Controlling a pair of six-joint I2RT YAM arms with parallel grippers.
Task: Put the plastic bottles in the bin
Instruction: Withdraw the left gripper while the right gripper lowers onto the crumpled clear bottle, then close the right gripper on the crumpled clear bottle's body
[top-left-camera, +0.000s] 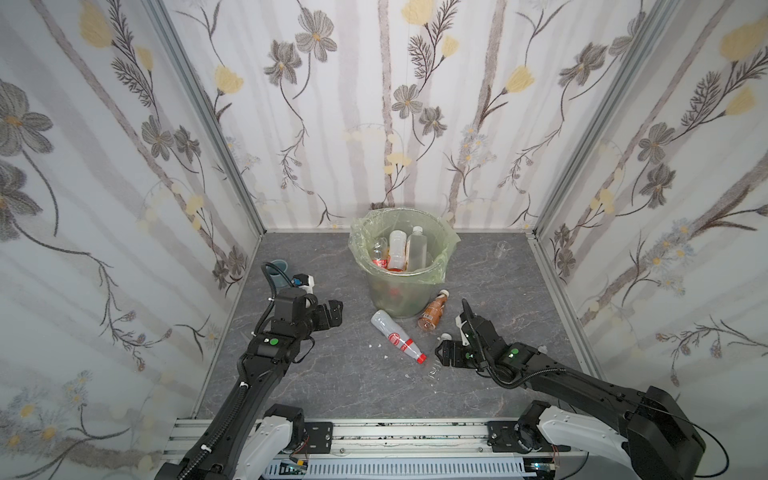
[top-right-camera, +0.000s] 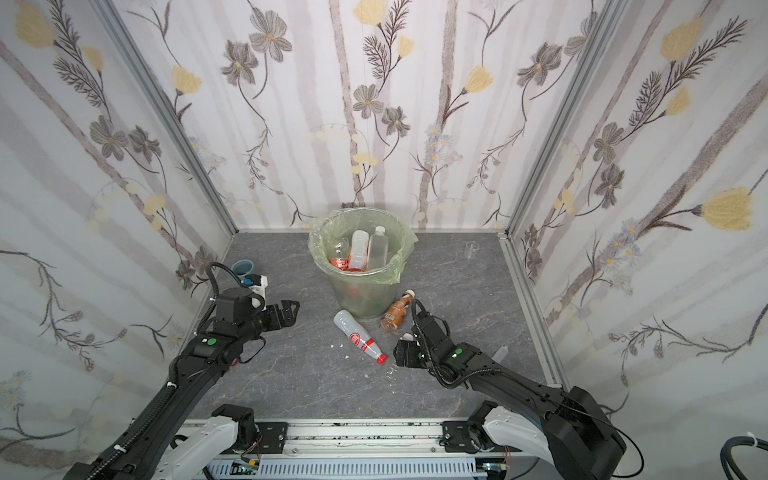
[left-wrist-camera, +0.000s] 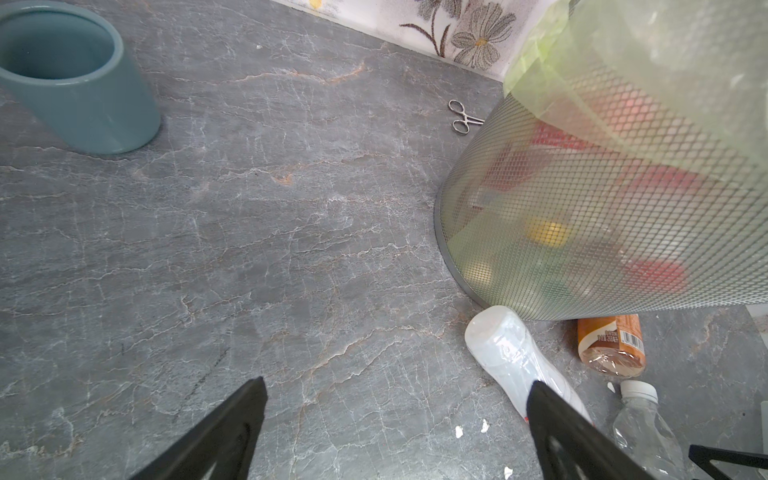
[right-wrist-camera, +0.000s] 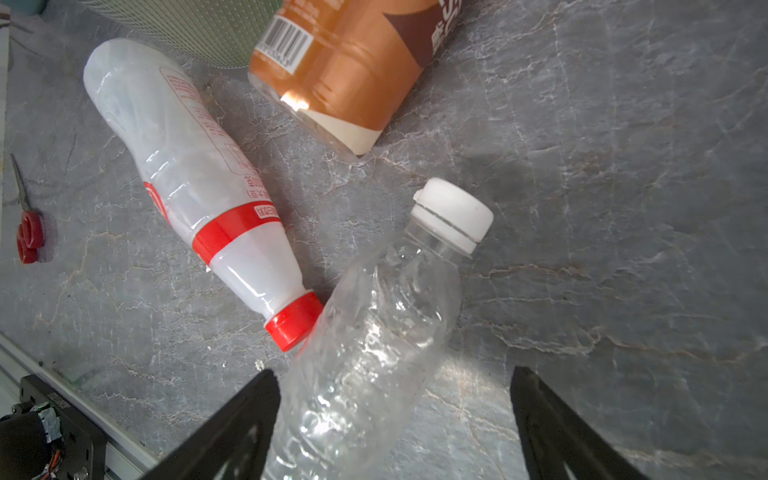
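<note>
Plastic bottles (top-left-camera: 433, 312) number three on the table (top-left-camera: 311, 374) at the bin's (top-left-camera: 405, 272) five-to-six o'clock (white, brown, clear), with at least three more inside. Left gripper (left-wrist-camera: 397, 384) gapes wide, empty; right gripper's (right-wrist-camera: 395, 370) spread jaws straddle the clear bottle (right-wrist-camera: 374, 316), not pinching.

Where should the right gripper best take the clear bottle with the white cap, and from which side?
Mid-body, from above. The clear bottle lies flat on the table, and the open right gripper hangs over it, jaws either side of its width.
</note>
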